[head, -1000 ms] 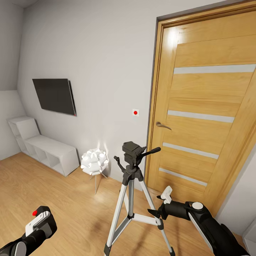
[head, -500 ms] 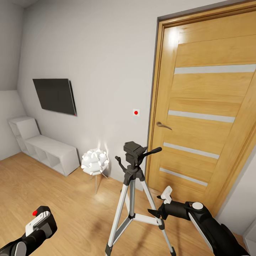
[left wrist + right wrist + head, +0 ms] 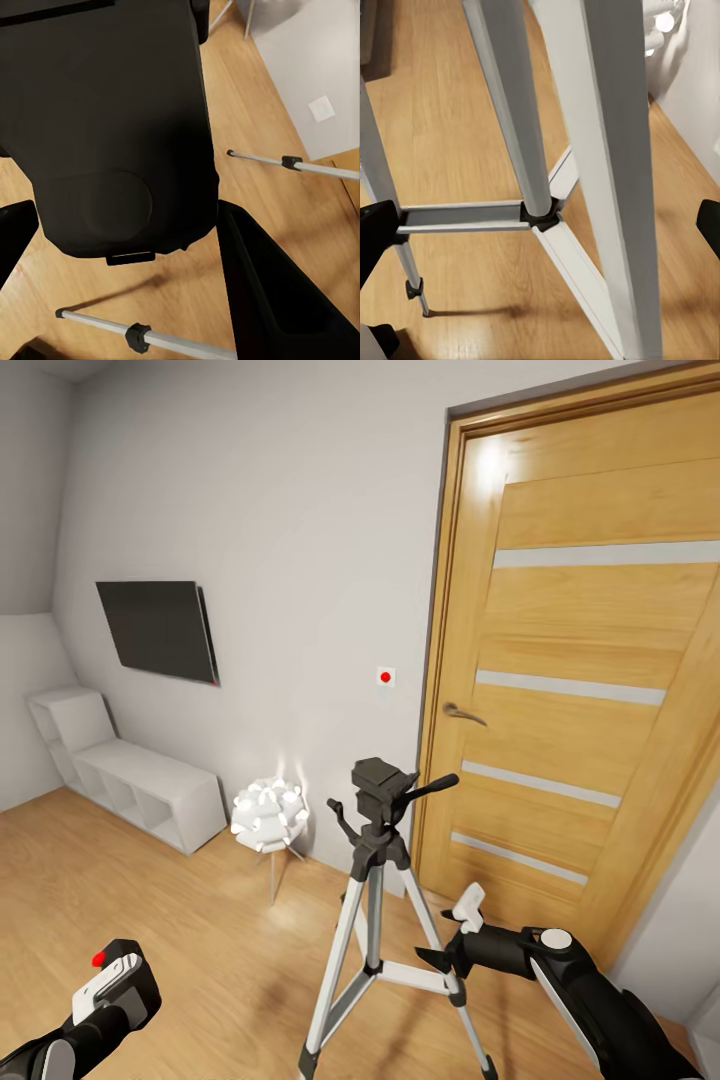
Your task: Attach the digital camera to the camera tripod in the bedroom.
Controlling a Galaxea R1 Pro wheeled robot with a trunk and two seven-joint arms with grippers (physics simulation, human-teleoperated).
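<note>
Digital camera (image 3: 112, 127): a matte-black box with a rounded bump, seated between the dark fingers (image 3: 277, 300) of the left hand (image 3: 124, 247), which grips it from both sides above the wood floor (image 3: 247, 97). In the head view the left hand (image 3: 112, 980) sits low at the near left corner, showing a white plate and a red dot. The right hand (image 3: 440, 958) reaches in from the near right, its tips close beside the tripod's lower brace; it is parted and empty. Camera tripod (image 3: 375, 900) stands upright on the floor just ahead, silver legs spread, black head with side pan handle bare on top. From the right wrist, its legs and centre brace (image 3: 540, 214) loom close. Beyond stand a white ball lamp (image 3: 268, 815), white cube shelves (image 3: 130, 780), a wall-mounted dark screen (image 3: 158, 630) and the closed wooden door (image 3: 580, 690).
</note>
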